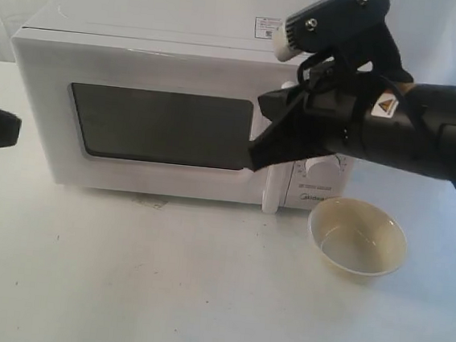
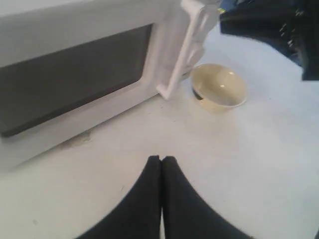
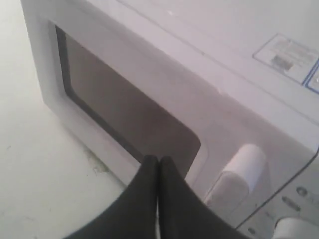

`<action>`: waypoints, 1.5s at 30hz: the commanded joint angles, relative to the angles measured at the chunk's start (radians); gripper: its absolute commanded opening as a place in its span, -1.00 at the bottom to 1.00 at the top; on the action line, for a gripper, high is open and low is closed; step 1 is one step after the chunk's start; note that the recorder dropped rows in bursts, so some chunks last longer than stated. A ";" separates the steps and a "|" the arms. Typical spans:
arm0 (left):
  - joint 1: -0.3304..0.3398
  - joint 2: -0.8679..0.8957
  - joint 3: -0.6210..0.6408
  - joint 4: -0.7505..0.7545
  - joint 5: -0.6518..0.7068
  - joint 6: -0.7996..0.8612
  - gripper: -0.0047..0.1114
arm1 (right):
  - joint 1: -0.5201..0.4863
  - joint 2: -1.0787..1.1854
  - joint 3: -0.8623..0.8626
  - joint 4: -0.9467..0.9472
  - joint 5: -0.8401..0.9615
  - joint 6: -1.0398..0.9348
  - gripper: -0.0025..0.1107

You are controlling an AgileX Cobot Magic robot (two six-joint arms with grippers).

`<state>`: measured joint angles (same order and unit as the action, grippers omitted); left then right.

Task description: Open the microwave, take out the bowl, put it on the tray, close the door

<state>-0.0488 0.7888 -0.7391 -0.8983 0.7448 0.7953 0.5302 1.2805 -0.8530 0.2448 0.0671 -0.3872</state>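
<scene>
While the door [image 1: 55,122] looks shut, the bowl [image 1: 357,236] sits upright on the table [image 1: 159,294] – outside the microwave [image 1: 146,18].

The cream bowl rests near the oven's front right corner, just beyond the foot of the white bar handle [image 1: 272,193] and apart from it. The right claw [image 3: 158,160] is closed, its two dark fingers pressed together with nothing between them; it hangs in front of the door, at the right edge of the dark window [image 1: 160,126] and beside the handle – whether it touches the door cannot be told. The left claw [image 2: 161,159] is closed too, holding nothing, above the table well to the left and pointing toward the oven's front.
</scene>
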 commanded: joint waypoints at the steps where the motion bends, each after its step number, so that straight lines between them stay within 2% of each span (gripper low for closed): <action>1: 0.001 -0.107 0.088 0.090 -0.067 -0.142 -0.92 | -0.003 0.075 -0.077 -0.016 -0.040 -0.012 -0.96; 11: 0.001 -0.312 0.191 0.138 -0.072 -0.299 -0.92 | -0.020 0.235 -0.170 -0.018 -0.074 -0.035 -0.96; 22: 0.001 -0.504 0.193 0.467 -0.070 -0.644 -0.92 | -0.082 0.299 -0.194 -0.018 -0.099 -0.035 -0.96; 26: 0.001 -0.531 0.193 0.656 -0.057 -0.778 -0.92 | -0.068 0.212 -0.192 -0.018 0.044 -0.035 -0.96; 28: 0.001 -0.531 0.193 0.754 -0.057 -0.782 -0.92 | -0.061 0.147 -0.190 -0.014 0.120 -0.027 -0.96; 32: 0.001 -0.531 0.193 0.812 -0.096 -0.775 -0.92 | -0.033 0.005 -0.151 0.036 0.219 -0.027 -0.96; 35: 0.001 -0.531 0.193 0.812 -0.086 -0.773 -0.92 | -0.014 -0.122 -0.099 0.124 0.213 -0.027 -0.96; 45: 0.001 -0.531 0.193 0.812 -0.076 -0.773 -0.92 | -0.014 -0.235 -0.084 0.122 0.237 -0.003 -0.96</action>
<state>-0.0488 0.2667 -0.5480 -0.0849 0.6608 0.0251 0.5126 1.0585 -0.9441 0.3613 0.3012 -0.3982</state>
